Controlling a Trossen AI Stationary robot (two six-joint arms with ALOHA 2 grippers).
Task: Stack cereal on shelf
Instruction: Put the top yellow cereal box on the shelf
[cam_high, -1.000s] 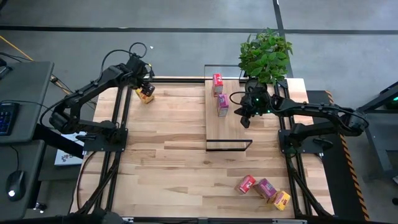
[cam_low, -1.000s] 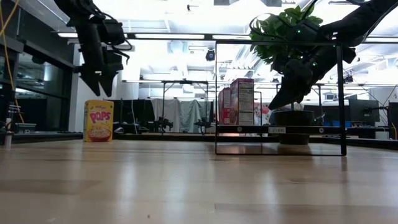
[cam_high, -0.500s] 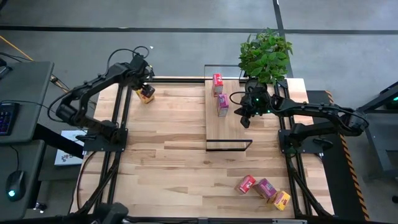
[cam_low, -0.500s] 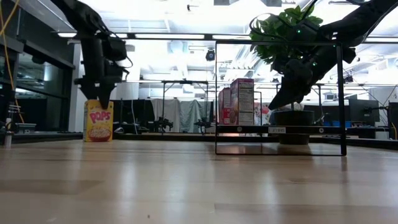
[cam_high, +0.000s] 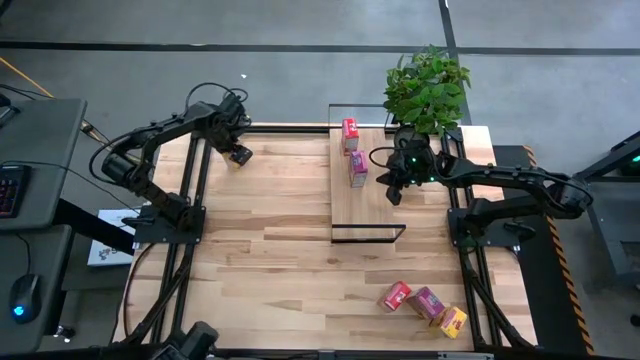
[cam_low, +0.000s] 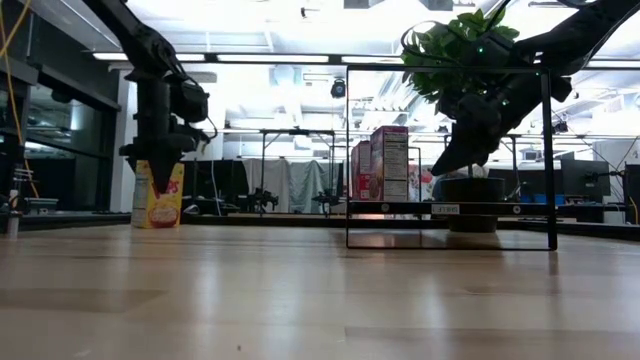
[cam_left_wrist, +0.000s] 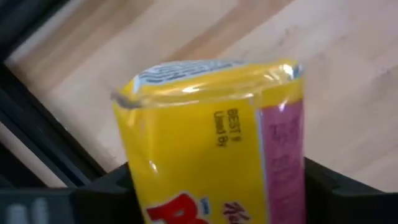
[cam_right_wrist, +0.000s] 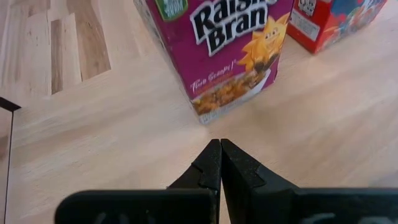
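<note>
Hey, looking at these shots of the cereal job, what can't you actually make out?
- Left gripper grip: in the left wrist view the yellow box fills the middle of the frame, so contact is unclear.
- The same box from above: the gripper hides it.
- Labels on the three boxes lying near the table's front edge: too small in the high view.
- Potted plant pot: hidden by leaves in the high view.

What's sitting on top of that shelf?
On the shelf stand a red cereal box and a purple Raisin Bran box. The right claw hides a patch.
</note>
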